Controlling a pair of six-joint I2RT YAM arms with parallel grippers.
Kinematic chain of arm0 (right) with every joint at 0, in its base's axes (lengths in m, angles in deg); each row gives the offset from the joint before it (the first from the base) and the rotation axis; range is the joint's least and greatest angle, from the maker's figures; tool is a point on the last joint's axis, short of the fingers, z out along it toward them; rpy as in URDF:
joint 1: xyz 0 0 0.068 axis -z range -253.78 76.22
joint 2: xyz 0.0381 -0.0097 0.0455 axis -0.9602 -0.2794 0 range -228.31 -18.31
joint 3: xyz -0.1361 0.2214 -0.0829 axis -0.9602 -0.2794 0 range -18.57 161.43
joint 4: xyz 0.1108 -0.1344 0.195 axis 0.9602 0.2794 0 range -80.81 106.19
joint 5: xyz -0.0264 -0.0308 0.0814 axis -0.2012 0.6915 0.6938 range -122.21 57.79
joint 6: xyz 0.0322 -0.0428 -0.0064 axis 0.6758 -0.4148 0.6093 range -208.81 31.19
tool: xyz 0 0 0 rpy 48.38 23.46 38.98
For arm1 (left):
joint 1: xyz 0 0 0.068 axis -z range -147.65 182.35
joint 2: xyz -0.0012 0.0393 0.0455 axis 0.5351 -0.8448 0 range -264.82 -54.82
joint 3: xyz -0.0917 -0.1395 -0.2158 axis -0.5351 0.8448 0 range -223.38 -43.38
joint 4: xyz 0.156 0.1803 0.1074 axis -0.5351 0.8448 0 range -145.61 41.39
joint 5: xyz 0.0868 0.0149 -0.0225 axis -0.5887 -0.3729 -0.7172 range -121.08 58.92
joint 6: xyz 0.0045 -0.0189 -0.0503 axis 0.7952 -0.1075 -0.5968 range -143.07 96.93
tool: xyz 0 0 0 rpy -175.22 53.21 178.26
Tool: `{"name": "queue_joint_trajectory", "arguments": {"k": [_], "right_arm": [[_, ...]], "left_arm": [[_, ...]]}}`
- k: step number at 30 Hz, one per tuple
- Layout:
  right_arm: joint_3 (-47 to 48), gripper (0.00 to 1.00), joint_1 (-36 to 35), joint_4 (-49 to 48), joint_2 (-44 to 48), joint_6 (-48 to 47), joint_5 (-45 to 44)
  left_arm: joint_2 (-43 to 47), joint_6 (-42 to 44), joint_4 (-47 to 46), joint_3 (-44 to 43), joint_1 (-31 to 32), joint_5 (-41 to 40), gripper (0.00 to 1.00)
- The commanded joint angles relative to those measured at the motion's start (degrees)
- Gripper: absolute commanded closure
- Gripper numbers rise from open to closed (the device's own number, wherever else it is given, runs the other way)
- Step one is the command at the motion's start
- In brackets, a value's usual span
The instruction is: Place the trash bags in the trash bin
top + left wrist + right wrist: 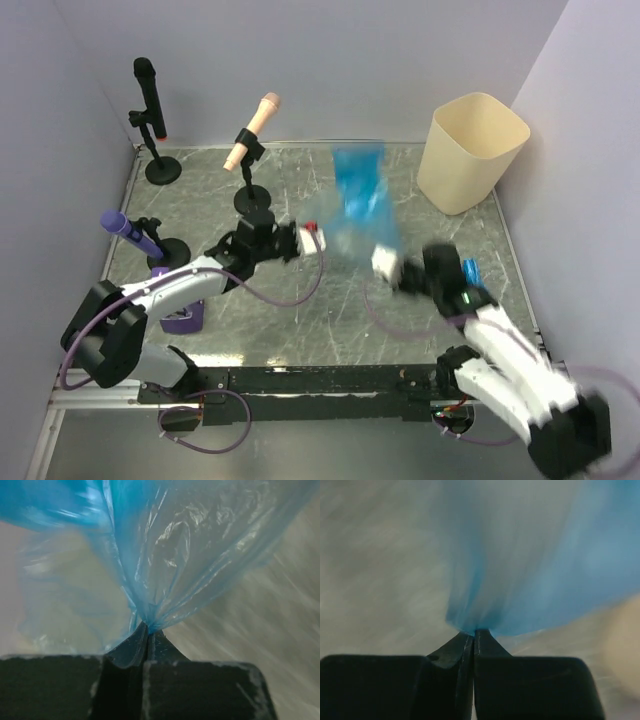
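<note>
Fingers [131,650] of the left gripper [316,238] were pressed together on a gathered pinch of the blue trash bag [358,195], the film fanning out from between their tips in the left wrist view. On the right gripper [386,263] the fingers [490,642] were likewise clamped on a bunched fold of the same bag, though that view was blurred. Seen from above, the bag hung raised over the middle of the table [330,320], with the left gripper at its 8 o'clock and the right gripper at its 5 o'clock. At 2 o'clock from the bag, well apart from it, the trash bin [468,160] stood upright in the far right corner. Three microphones on stands stood toward 9 to 11 o'clock: a black one [147,95], a beige one [255,125] and a purple one [125,227].
</note>
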Motion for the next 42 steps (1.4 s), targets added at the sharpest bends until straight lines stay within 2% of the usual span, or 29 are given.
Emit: {"name": "queue_joint_trajectory", "arguments": {"k": [1, 4, 7, 9, 13, 16, 17, 19, 20, 21, 22, 24, 25, 26, 27, 28, 29, 30, 33, 35, 36, 37, 38, 39, 40, 41, 42], "right_arm": [[-2.9, 1.00, -1.1, 16.5, 23.9, -4.7, 13.9], [1.1, 1.00, -1.3, 17.6, 19.1, 3.6, 11.2], [7.2, 1.00, -1.2, 17.2, 11.7, 14.8, 7.1], [10.8, 1.00, -0.8, 15.1, 7.5, 23.2, 1.1], [18.8, 1.00, 2.5, 9.1, -3.1, 32.4, -5.0], [34.6, 1.00, 6.2, 8.0, -17.1, 35.0, -11.1], [43.0, 1.00, 7.7, 9.5, -24.6, 36.3, -12.0], [60.5, 1.00, 9.2, 12.0, -33.8, 37.2, -13.4], [68.1, 1.00, 9.3, 11.8, -37.4, 36.4, -13.4], [75.7, 1.00, 9.1, 10.6, -39.5, 35.0, -12.9], [82.8, 1.00, 8.1, 8.2, -41.0, 33.5, -12.4], [84.9, 1.00, 5.6, -1.9, -39.9, 28.9, -10.5], [82.1, 1.00, 4.3, -8.8, -36.9, 26.2, -8.4], [75.3, 1.00, 3.0, -20.4, -33.2, 23.0, -5.6], [67.4, 1.00, 1.1, -31.4, -29.2, 19.1, -2.9], [62.8, 1.00, -1.0, -41.2, -26.7, 13.0, -1.6], [60.8, 1.00, -3.3, -45.6, -26.0, 7.7, -1.6], [60.2, 1.00, -4.5, -46.8, -25.9, 5.8, -2.6], [55.5, 1.00, -4.6, -47.2, -26.4, 5.0, -8.9], [43.9, 1.00, -4.0, -45.4, -24.7, 1.8, -14.5], [37.4, 1.00, -3.7, -37.9, -23.2, -1.0, -13.7], [30.7, 1.00, -3.9, -24.3, -21.1, -4.5, -12.1], [23.1, 1.00, -4.3, -9.5, -17.7, -7.9, -6.1], [18.0, 1.00, -4.3, 5.2, -13.2, -13.1, 3.1], [11.3, 1.00, -4.0, 12.4, -5.6, -16.8, 9.4], [4.9, 1.00, -4.2, 12.9, 3.9, -17.2, 10.6], [-1.5, 1.00, -4.5, 10.0, 12.4, -16.2, 11.1]], "left_arm": [[9.6, -4.1, 10.5, -1.0, -0.9, 9.1, 0.99], [7.1, -17.0, 12.0, -5.4, -0.9, 7.7, 0.99], [4.1, -30.8, 17.5, -12.2, -1.1, 0.8, 0.99], [2.4, -39.0, 21.3, -15.6, -2.2, -3.6, 0.99], [-3.4, -48.9, 23.9, -23.8, -7.2, -11.2, 0.99], [-14.9, -49.2, 32.1, -41.8, -10.6, -15.4, 0.99], [-20.2, -49.3, 38.5, -51.7, -11.7, -16.2, 0.99], [-31.7, -50.7, 47.3, -73.5, -14.4, -16.1, 0.99], [-35.9, -51.5, 49.1, -84.8, -15.4, -16.1, 0.99], [-37.5, -51.4, 47.3, -91.6, -16.1, -16.2, 0.99], [-36.9, -49.7, 42.9, -94.6, -16.1, -16.6, 0.99], [-29.5, -47.8, 25.2, -85.5, -16.1, -16.4, 0.99], [-23.4, -46.6, 10.8, -76.0, -16.0, -16.2, 0.99], [-18.4, -43.0, -4.9, -67.9, -14.8, -15.4, 0.99], [-14.9, -32.7, -16.3, -62.1, -11.5, -17.2, 0.99], [-13.9, -21.8, -25.5, -60.0, -7.2, -18.8, 0.99], [-14.3, -10.8, -31.4, -59.3, -4.1, -17.2, 0.99], [-15.2, -3.8, -37.8, -58.4, -2.5, -16.0, 0.99], [-18.4, 0.1, -50.5, -54.6, -1.5, -18.6, 0.99], [-17.1, 2.2, -50.5, -42.9, -1.3, -20.0, 0.99], [-14.7, 2.9, -47.8, -34.0, -1.3, -17.2, 0.99], [-10.1, 5.7, -40.7, -22.3, -1.6, -8.8, 0.99], [-2.1, 18.6, -24.6, -11.7, -2.4, 2.3, 0.99], [3.4, 32.3, -5.0, -4.7, -3.4, 12.9, 0.99], [8.7, 41.4, 6.6, 1.6, -3.4, 16.3, 0.99], [12.6, 35.1, 8.1, 5.6, -3.3, 17.2, 0.99], [15.7, 21.1, 3.9, 8.5, -3.3, 15.6, 0.99]]}}
